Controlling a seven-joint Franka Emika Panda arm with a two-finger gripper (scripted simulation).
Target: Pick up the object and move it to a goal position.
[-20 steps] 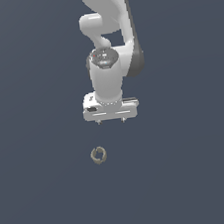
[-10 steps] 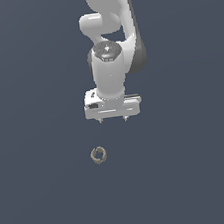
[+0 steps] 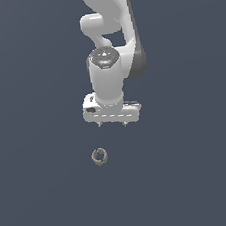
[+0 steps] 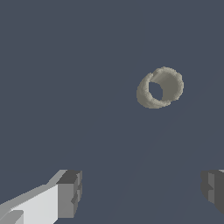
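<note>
Exterior view: my end effector (image 3: 112,123) hangs at frame centre, fingers spread wide, holding nothing; the tan-grey ring (image 3: 99,156) lies below it, apart, on the worktop (image 3: 40,195). Wrist view: the ring (image 4: 160,87) lies clear of both fingertips (image 4: 70,193).

light: even, soft | shadows: faint | glare: none | focus: sharp

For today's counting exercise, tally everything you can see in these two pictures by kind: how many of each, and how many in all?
Tan-grey ring: 1
White robot arm: 1
Tool on the arm, fingers apart: 1
Total: 3
</note>
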